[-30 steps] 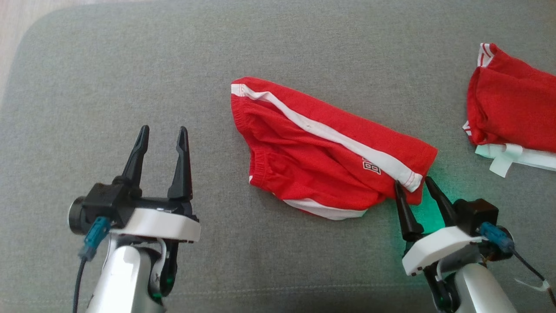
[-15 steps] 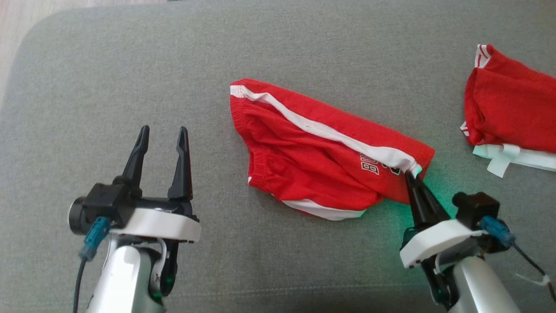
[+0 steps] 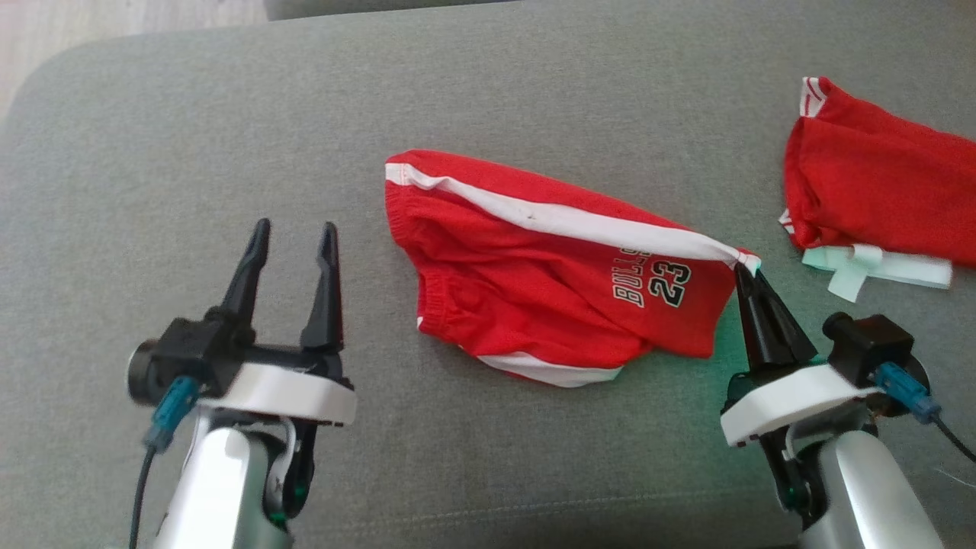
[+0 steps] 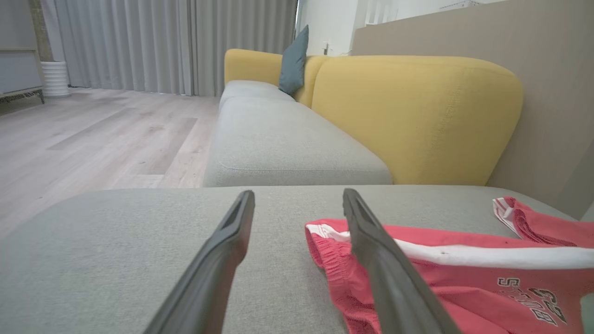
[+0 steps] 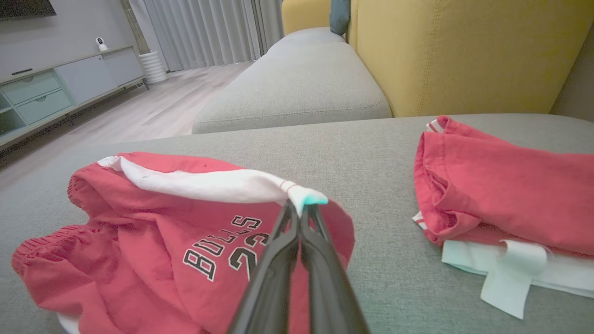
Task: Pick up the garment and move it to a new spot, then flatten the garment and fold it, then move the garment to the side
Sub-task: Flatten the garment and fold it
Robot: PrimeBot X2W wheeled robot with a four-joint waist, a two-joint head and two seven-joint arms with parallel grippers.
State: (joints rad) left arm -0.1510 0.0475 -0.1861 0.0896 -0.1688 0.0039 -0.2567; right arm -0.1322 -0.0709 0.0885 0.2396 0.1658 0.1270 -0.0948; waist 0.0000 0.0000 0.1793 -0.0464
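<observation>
Shorts lie mid-cushion on the grey sofa. My right tool is pinched on their white-striped hem corner, so I'd call this the pickup step. Next I need a clean lift. Left tool hangs open, well apart. Beyond: yellow backrest, wood floor.

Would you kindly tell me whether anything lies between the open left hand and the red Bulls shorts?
Nothing visible does: only bare grey cushion separates the left hand from the red Bulls shorts. The right hand is shut on the shorts' white-striped corner on their far side, and the other red garment lies beyond that.
</observation>
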